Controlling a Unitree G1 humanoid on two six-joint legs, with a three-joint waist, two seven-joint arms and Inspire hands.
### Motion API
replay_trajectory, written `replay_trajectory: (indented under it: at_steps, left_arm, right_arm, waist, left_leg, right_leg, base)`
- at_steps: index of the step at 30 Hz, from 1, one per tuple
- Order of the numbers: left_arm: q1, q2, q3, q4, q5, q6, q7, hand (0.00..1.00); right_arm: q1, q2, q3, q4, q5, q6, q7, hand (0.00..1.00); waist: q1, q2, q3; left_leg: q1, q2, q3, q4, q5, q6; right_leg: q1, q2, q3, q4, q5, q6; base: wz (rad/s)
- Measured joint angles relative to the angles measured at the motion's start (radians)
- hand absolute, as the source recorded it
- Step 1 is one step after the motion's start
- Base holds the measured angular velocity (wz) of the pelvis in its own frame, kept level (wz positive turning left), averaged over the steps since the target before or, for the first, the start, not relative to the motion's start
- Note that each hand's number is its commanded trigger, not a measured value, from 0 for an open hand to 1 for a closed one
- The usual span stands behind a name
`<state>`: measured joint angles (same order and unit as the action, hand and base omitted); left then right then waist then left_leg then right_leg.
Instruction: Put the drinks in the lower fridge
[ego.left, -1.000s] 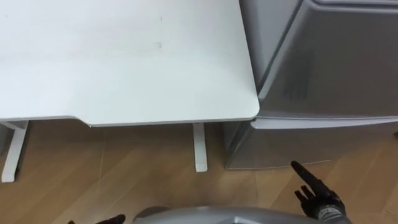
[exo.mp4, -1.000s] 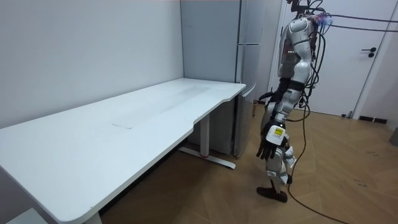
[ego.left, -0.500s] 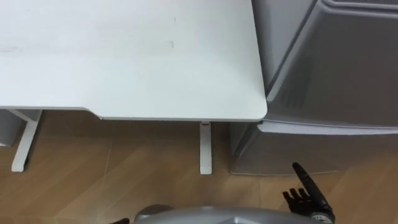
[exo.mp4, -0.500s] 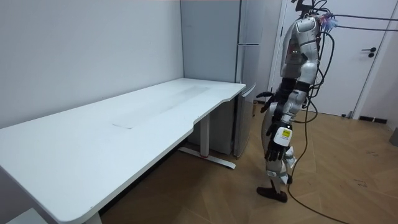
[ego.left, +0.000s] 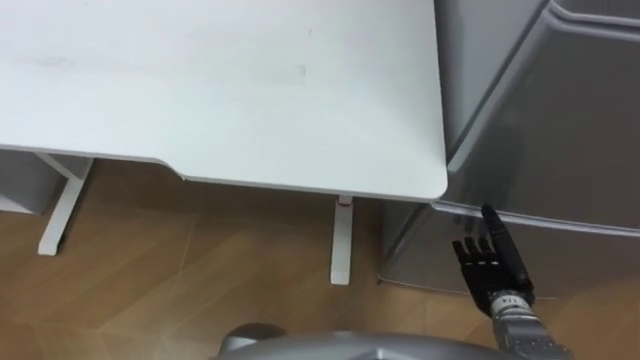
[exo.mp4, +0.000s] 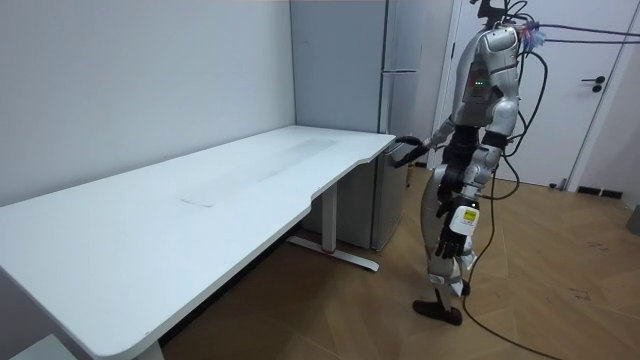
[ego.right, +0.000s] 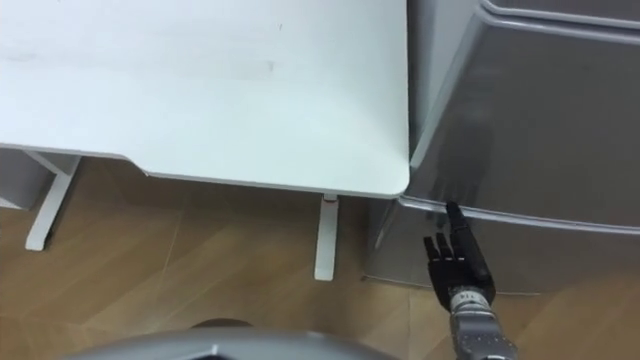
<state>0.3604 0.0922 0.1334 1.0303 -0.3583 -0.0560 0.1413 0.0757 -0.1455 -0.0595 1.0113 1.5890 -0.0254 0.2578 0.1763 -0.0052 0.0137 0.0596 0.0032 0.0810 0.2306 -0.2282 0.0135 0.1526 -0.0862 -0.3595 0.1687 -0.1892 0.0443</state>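
The floor (ego.left: 200, 280) is left open below the table's (ego.left: 250, 90) near edge. The left hand (exo.mp4: 452, 222) is hung at the robot's side; it is open. The right hand (ego.left: 490, 265) is held flat with straight fingers, pointed at the lower door's (ego.left: 590, 260) top edge; contact cannot be told. The upright fridge (exo.mp4: 400, 60) is set just beside the table's right edge, and its right side is cut off.

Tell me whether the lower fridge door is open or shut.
Shut: the lower door lies flush below the upper door, only a thin seam between them. The right hand, fingers straight, points at it.
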Motion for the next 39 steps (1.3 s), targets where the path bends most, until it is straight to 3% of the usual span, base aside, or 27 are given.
replay_trajectory:
  at_steps: [4,13,20,23,26,28,30,32,33,39]
  left_arm:
    - [0.006,-0.003,-0.021,0.001,0.039,0.024,0.004,0.00]
    - [0.009,-0.001,-0.036,-0.003,0.093,0.082,-0.012,0.00]
    - [0.014,-0.003,-0.019,-0.017,0.161,0.095,-0.046,0.00]
    - [0.024,-0.004,-0.018,-0.017,0.174,0.095,-0.049,0.00]
    - [0.026,0.000,-0.017,-0.017,0.175,0.093,-0.049,0.00]
    - [0.025,0.010,-0.019,-0.015,0.174,0.090,-0.044,0.00]
    - [0.023,0.013,-0.019,-0.019,0.175,0.090,-0.043,0.00]
    - [0.016,0.012,-0.017,-0.019,0.180,0.090,-0.043,0.00]
    - [0.013,0.014,-0.016,-0.017,0.182,0.089,-0.043,0.00]
    - [-0.013,0.019,-0.014,0.010,0.233,0.093,-0.042,0.00]
  right_arm:
    - [-0.009,0.000,0.004,-0.004,0.032,-0.005,0.000,0.00]
    - [-0.007,-0.004,0.027,-0.039,0.088,-0.018,-0.042,0.00]
    - [-0.007,-0.008,0.025,-0.054,0.083,-0.027,-0.061,0.00]
    - [-0.007,-0.018,0.027,-0.047,0.013,-0.018,-0.058,0.00]
    - [-0.007,-0.030,0.040,-0.018,-0.073,-0.016,-0.040,0.00]
    - [-0.015,-0.033,0.044,0.069,-0.176,-0.016,-0.003,0.00]
    - [-0.017,-0.036,0.061,0.142,-0.249,-0.009,0.004,0.00]
    - [-0.017,-0.035,0.064,0.191,-0.355,0.007,0.009,0.00]
    - [-0.012,-0.036,0.068,0.222,-0.427,0.015,0.009,0.00]
    - [0.029,-0.036,0.088,0.323,-0.779,0.050,-0.005,0.00]
  waist:
    - [0.007,0.006,0.0070]
    - [0.009,0.009,0.0023]
    - [-0.012,0.013,0.0017]
    - [-0.030,0.007,0.0019]
    - [-0.039,0.000,-0.0043]
    - [-0.062,-0.019,-0.0092]
    - [-0.062,-0.031,-0.0132]
    - [-0.065,-0.033,-0.0117]
    - [-0.066,-0.042,-0.0065]
    - [-0.077,-0.039,-0.0024]
  left_leg:
    - [0.001,0.000,-0.001,-0.006,0.000,0.000]
    - [-0.005,-0.001,-0.012,0.008,0.000,0.000]
    - [-0.016,-0.006,-0.032,0.012,0.007,0.002]
    - [-0.017,-0.009,-0.037,0.011,0.007,0.002]
    - [-0.017,-0.011,-0.034,0.009,0.008,0.002]
    - [-0.013,-0.016,-0.053,0.014,0.008,0.002]
    - [-0.016,-0.017,-0.061,0.019,0.008,0.002]
    - [-0.024,-0.017,-0.065,0.024,0.007,0.002]
    - [-0.025,-0.017,-0.066,0.024,0.007,0.002]
    - [-0.016,-0.018,-0.077,0.017,0.005,0.003]
  right_leg:
    - [0.000,0.000,0.002,0.000,0.000,0.000]
    - [0.006,0.000,-0.005,0.002,0.000,0.000]
    - [0.006,-0.002,-0.013,0.002,0.000,0.000]
    - [0.007,-0.003,-0.015,-0.002,-0.002,0.002]
    - [0.009,-0.003,-0.014,-0.010,-0.003,0.003]
    - [0.024,-0.003,-0.031,-0.020,-0.004,0.005]
    - [0.024,-0.003,-0.028,-0.019,-0.006,0.007]
    - [0.025,-0.002,-0.027,-0.018,-0.006,0.007]
    - [0.026,-0.002,-0.026,-0.018,-0.005,0.007]
    - [0.037,0.000,-0.001,-0.018,-0.005,0.007]
  base:
    - [0.00]
    - [0.02]
    - [0.09]
    - [0.04]
    - [0.03]
    - [0.25]
    - [0.19]
    - [0.09]
    - [0.04]
    - [0.02]
